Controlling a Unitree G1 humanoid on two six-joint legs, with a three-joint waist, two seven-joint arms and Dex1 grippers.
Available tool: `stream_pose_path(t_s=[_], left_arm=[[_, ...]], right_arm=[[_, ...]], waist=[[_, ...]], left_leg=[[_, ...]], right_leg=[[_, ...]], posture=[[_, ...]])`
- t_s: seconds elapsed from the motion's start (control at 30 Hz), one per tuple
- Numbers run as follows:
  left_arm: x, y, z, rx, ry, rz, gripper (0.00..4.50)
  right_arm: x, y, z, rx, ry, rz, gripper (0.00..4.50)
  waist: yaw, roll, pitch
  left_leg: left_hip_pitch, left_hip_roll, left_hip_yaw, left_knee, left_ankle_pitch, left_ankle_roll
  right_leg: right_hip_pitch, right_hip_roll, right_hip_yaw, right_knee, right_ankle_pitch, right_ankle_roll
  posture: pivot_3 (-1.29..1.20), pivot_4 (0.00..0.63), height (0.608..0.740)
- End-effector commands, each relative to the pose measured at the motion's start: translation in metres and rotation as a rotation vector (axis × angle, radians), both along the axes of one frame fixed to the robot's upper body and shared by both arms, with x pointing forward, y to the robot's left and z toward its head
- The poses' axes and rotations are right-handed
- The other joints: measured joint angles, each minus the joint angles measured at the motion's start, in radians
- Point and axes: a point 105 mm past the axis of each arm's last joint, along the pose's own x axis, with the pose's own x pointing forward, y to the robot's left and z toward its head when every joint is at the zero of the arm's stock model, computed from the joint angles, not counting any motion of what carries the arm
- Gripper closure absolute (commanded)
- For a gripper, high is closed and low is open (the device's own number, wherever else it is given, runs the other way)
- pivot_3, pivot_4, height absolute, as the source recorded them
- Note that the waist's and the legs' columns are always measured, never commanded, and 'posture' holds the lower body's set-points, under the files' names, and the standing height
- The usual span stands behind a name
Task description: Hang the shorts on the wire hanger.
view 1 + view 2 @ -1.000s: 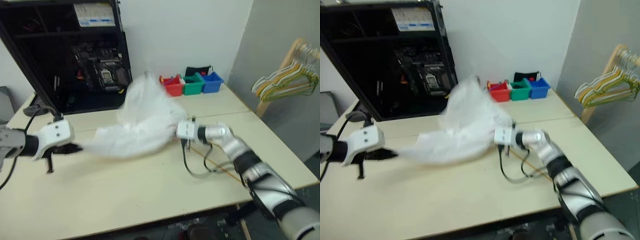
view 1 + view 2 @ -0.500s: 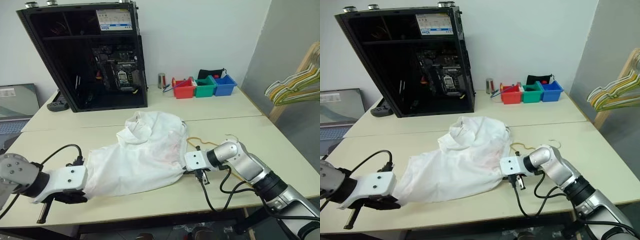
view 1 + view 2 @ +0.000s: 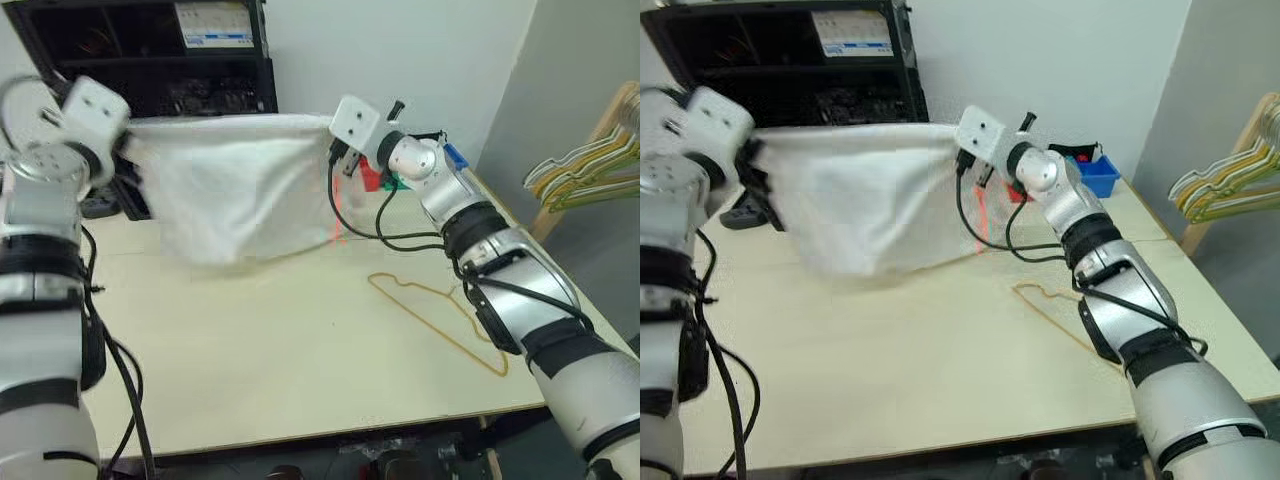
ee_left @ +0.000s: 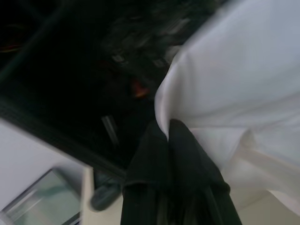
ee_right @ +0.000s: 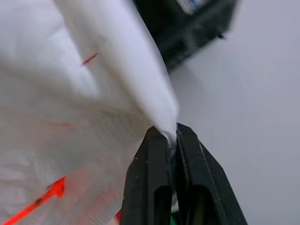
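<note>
Both sets of jaws are pressed together on cloth: the left gripper (image 4: 168, 136) pinches the left top corner of the shorts (image 3: 235, 190), and the right gripper (image 5: 171, 140) pinches the right top corner. Between them the top edge is drawn taut and near level, well above the table (image 3: 250, 350), with the body of the garment hanging free in soft folds and its lower edge just clear of the tabletop. Judgement: the fabric is thin, light and limp, offers no stiffness of its own, and may slip from a narrow pinch if pulled hard; the corners of the top band are the sound places to hold, as now. The left arm is raised high at the left, forearm upright, gripper level with the black computer case (image 3: 130, 50) behind. The right arm reaches up and across from the near right, elbow bent, wrist turned toward the cloth. The wire hanger (image 3: 440, 320) lies flat on the table at the right, below the right forearm, apart from the shorts.
</note>
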Motion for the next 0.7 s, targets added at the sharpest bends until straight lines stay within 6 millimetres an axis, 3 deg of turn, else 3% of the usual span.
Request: stream_pose_path(t_s=[0.03,0.17,0.3,0.37,0.43,0.5,0.57,0.7], left_arm=[[-0.033,0.015,0.065,0.177,-0.253,0.069,4.45],[-0.025,-0.012,0.029,0.310,0.001,-0.185,4.45],[-0.044,-0.035,-0.040,0.352,0.406,-0.471,4.45],[-0.075,-0.049,-0.082,0.363,0.646,-0.635,4.45],[-0.128,-0.066,-0.129,0.290,0.963,-0.827,4.45],[-0.156,-0.075,-0.146,0.236,1.105,-0.883,4.45],[-0.167,-0.077,-0.155,0.222,1.149,-0.887,4.45],[-0.185,-0.085,-0.172,0.240,1.232,-0.924,4.45]], right_arm=[[0.001,-0.021,0.031,0.093,-0.137,-0.058,4.50],[-0.009,0.003,-0.011,-0.004,-0.053,0.113,4.50],[-0.022,0.018,-0.065,-0.071,0.111,0.258,4.50],[-0.035,0.024,-0.097,-0.134,0.229,0.362,4.50],[-0.064,0.025,-0.143,-0.263,0.403,0.527,4.50],[-0.094,0.020,-0.172,-0.355,0.538,0.656,4.50],[-0.118,0.010,-0.189,-0.413,0.628,0.728,4.50],[-0.138,-0.005,-0.206,-0.481,0.727,0.737,4.50]], waist=[[-0.022,0.000,0.000],[-0.048,0.003,-0.005],[-0.073,0.004,-0.004],[-0.089,0.004,-0.003],[-0.100,0.005,-0.003],[-0.097,0.007,-0.001],[-0.081,0.008,0.000],[-0.035,0.016,0.010]], left_leg=[[-0.020,-0.001,0.002,0.009,0.001,-0.002],[-0.024,-0.004,0.006,0.004,-0.001,0.004],[-0.023,-0.007,0.012,0.007,-0.003,0.006],[-0.021,-0.005,0.013,0.008,-0.003,0.007],[-0.015,-0.003,0.013,0.009,-0.005,0.010],[-0.004,0.000,0.012,0.009,-0.008,0.015],[0.001,0.000,0.006,0.010,-0.010,0.018],[0.022,0.003,0.003,0.008,-0.009,0.021]], right_leg=[[-0.019,-0.003,0.001,0.002,0.001,0.001],[-0.023,-0.013,-0.002,-0.001,-0.001,0.003],[-0.020,-0.012,-0.002,0.000,-0.001,0.006],[-0.019,-0.010,-0.004,0.005,-0.001,0.007],[-0.015,-0.009,-0.002,0.010,0.000,0.007],[-0.005,-0.006,-0.001,0.010,-0.001,0.006],[0.004,0.000,-0.004,0.007,-0.001,0.007],[0.024,0.008,-0.006,0.005,-0.006,0.011]], posture=[[0.04,0.000,0.740],[0.04,0.000,0.740],[0.06,0.000,0.740],[0.06,0.000,0.740],[0.06,0.000,0.740],[0.06,0.000,0.740],[0.07,0.000,0.740],[0.07,0.000,0.740]])
